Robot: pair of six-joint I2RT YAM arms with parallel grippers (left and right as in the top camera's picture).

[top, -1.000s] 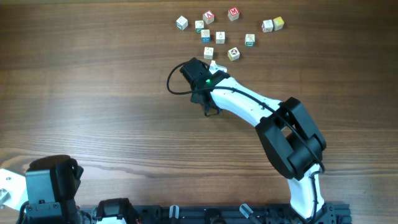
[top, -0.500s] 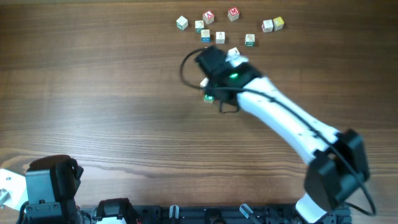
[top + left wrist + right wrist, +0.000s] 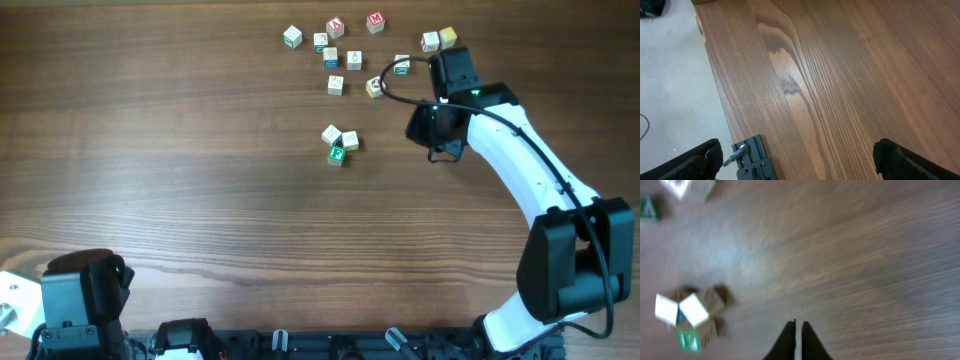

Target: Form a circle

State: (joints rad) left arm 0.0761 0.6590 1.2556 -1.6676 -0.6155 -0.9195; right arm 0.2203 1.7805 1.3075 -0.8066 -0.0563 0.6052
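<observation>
Three-cube circle, white letter on green unreadable, right gripper closed

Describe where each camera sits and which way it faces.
Overhead: above the table, facing straight down; shows the right arm and the cube cluster.
Left wrist: on the left arm, facing down at the bare table edge; open left gripper.
Right wrist: on the right arm, facing down; shut right gripper.
Shared: overhead and right wrist both show the cube cluster.

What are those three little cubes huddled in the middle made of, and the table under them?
The cubes look like bare pale wood with painted or printed faces, one green; brown sides show in the wrist view. The table shows matte wood grain, possibly laminate.
</observation>
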